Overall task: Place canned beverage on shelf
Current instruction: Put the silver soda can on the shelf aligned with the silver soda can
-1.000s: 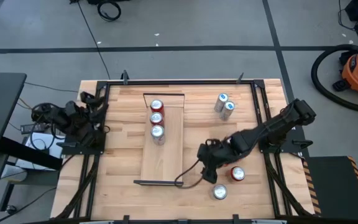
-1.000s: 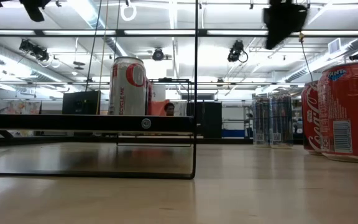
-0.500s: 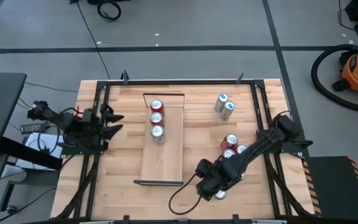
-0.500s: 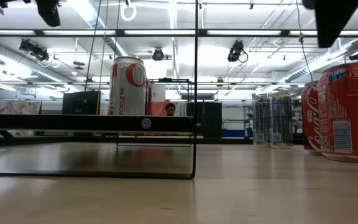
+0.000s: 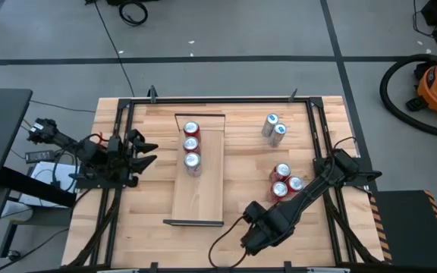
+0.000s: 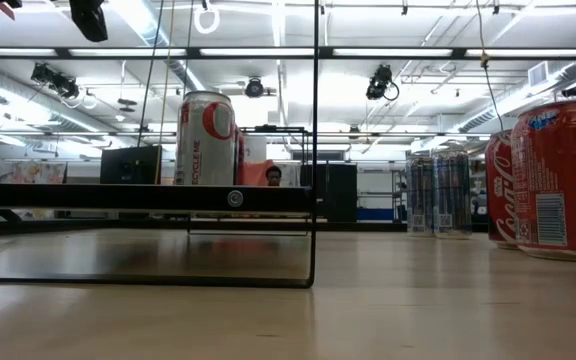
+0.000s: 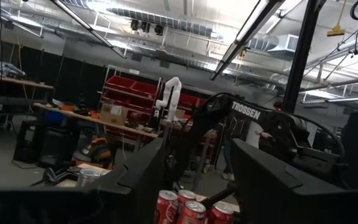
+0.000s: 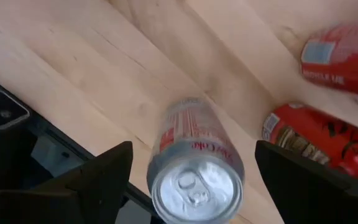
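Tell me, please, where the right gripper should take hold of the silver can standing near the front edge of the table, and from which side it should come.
Probably the cylindrical side wall of the silver can, coming down from above. The can stands upright and apart from the red cans, and the right gripper is open with one finger on each side.

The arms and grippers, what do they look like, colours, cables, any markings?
Both arms are dark, nearly black, built of jointed segments. The left gripper and the right gripper each have two broad, flat dark fingers. A black cable loops from the right arm over the table. The left wrist view shows white TROSSEN lettering on the right arm.
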You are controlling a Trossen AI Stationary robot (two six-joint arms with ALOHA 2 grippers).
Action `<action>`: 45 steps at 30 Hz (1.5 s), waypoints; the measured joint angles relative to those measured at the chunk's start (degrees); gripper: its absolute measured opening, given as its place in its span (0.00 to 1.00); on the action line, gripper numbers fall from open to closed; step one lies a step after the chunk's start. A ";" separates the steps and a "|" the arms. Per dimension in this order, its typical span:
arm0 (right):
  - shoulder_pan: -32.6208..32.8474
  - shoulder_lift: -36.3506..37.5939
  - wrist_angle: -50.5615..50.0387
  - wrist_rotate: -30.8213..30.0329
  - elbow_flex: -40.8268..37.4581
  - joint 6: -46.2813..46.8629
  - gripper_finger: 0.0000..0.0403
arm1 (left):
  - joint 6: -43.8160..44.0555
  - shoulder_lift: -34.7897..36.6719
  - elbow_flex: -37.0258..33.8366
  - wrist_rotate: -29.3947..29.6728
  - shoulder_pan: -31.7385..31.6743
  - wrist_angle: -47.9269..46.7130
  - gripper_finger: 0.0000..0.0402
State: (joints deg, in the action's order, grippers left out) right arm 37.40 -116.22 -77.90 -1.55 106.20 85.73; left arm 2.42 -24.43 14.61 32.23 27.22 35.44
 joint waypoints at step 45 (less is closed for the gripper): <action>-4.79 0.22 14.57 4.79 -15.35 -26.40 0.86 | -0.14 0.04 0.04 0.01 0.00 0.35 0.48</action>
State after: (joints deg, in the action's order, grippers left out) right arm 32.61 -116.00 -63.33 3.23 90.85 59.33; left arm 2.28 -24.38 14.66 32.24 27.22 35.79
